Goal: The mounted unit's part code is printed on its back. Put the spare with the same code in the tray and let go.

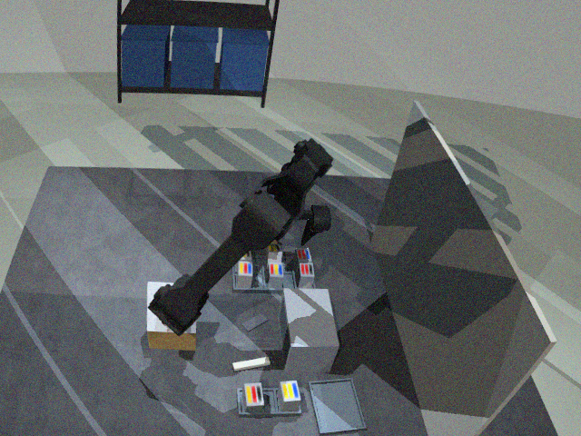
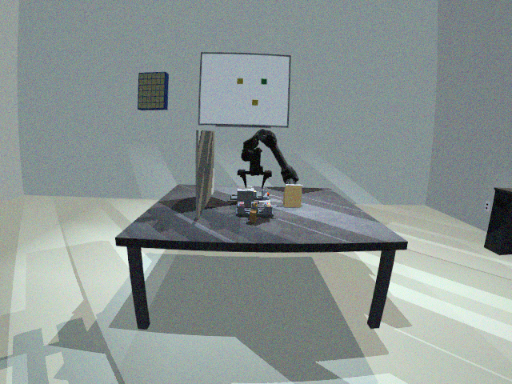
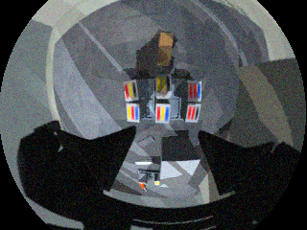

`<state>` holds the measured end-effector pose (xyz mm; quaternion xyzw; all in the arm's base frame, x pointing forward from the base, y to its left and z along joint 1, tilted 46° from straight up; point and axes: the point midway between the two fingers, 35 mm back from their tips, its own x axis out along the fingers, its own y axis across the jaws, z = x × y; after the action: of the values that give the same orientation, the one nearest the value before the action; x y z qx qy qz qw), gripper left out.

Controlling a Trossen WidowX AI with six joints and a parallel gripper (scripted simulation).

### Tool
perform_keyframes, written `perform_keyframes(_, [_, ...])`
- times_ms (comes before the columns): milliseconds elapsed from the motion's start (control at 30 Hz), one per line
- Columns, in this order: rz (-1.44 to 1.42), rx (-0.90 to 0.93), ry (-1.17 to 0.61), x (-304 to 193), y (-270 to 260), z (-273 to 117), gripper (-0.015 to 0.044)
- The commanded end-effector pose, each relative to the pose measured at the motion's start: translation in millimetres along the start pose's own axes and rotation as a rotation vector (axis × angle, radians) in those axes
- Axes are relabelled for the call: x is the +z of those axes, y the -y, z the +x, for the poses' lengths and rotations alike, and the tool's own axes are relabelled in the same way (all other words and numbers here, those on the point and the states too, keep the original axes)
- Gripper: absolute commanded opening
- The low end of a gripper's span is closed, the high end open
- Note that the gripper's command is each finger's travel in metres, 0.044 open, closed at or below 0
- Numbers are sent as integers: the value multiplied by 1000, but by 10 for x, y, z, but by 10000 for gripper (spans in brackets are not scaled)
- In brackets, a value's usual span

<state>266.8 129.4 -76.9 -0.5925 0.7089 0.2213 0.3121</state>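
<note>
My gripper (image 2: 254, 188) (image 3: 168, 132) is open and empty, pointing down above the table behind the big grey block. Several striped spares stand in two rows at a rack: yellow-red-blue (image 1: 244, 268) (image 3: 132, 112), red-yellow-blue (image 1: 275, 269) (image 3: 162, 113), and mostly red ones (image 1: 306, 269) (image 3: 193, 112) at the right. The back row is partly hidden by the arm in the top view. The grey block (image 1: 310, 323) seems to be the mounted unit; no code on its back is readable. The tray (image 1: 337, 404) is empty. Beside it two striped units (image 1: 254, 395) (image 1: 289, 390) stand in another rack.
A large tilted panel (image 1: 450, 282) (image 2: 204, 169) stands at the right in the top view. A wooden box (image 1: 171, 341) (image 2: 293, 196) is under the arm's base. An orange block (image 3: 165, 48) (image 2: 253, 216) stands beyond the spares. A white bar (image 1: 251, 363) lies near the grey block.
</note>
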Motion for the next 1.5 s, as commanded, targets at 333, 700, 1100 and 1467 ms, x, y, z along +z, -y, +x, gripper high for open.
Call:
perform_keyframes(333, [-16, 5, -1, -33, -57, 399, 300])
perform_keyframes(700, [-16, 4, -1, -24, -44, 539, 300])
perform_keyframes(1100, [-16, 4, -1, -19, -35, 738, 300])
perform_keyframes(1467, [-16, 4, -1, -17, -31, 922, 300])
